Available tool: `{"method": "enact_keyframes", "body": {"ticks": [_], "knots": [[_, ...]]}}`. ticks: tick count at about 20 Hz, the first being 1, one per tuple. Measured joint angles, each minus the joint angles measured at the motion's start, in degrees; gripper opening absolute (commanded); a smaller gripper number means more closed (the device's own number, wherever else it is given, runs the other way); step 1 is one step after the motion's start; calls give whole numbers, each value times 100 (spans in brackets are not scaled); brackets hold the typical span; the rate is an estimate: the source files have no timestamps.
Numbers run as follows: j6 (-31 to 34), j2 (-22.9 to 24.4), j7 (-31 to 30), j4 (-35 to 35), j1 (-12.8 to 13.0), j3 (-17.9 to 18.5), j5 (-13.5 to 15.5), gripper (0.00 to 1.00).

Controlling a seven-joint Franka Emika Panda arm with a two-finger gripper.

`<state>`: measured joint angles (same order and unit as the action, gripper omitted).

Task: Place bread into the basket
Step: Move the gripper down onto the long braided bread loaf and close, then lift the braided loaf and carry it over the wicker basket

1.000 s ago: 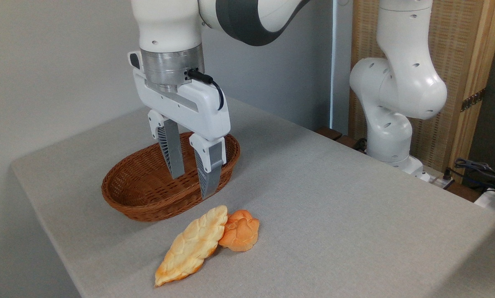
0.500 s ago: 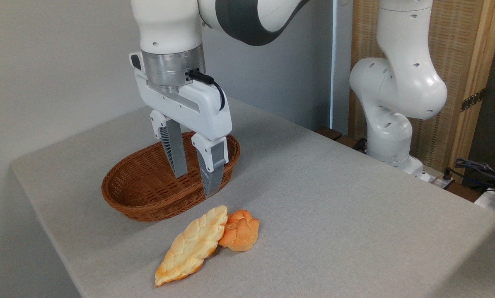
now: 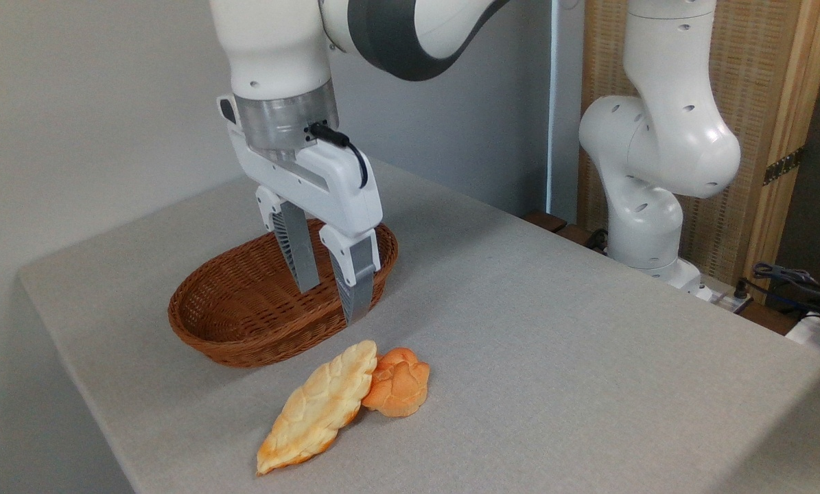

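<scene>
The basket (image 3: 245,315), an oval reddish-brown wicker piece, sits on the grey table (image 3: 554,357) toward its left rear part. Nothing lies inside it; the woven floor and inner wall show bare. Its long axis runs from lower left to upper right in the view.

The gripper (image 3: 332,303) hangs above the basket's right end, pointing down, with its two grey ribbed fingers (image 3: 356,288) spread apart and grasping nothing. The left finger shows against the basket's interior, the right one against the near rim at that end. Whether either tip touches the wicker cannot be told.

The bread (image 3: 320,406), a long flat braided loaf, pale yellow with browner tips, lies flat on the table in front of the basket, outside it and near its front wall. Its upper tip points toward the basket's right end, its lower tip toward the table's front edge. A small round orange bun (image 3: 399,384) rests against the loaf's upper right side, touching it, and the loaf's edge seems to overlap the bun slightly.

The arm's white base column (image 3: 657,158) stands at the table's far right edge, well apart from the basket, with cables (image 3: 794,281) beyond it.
</scene>
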<state>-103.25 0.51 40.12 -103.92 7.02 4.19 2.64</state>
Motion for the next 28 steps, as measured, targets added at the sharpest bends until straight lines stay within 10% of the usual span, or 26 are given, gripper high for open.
{"method": "enact_keyframes", "body": {"ticks": [18,22,28], "knots": [[-650,-954,372,-138,-99,37,-212,99],[-809,-991,373,-138,-99,37,-215,37],[-852,-1024,482,-138,-99,37,-215,32]]}}
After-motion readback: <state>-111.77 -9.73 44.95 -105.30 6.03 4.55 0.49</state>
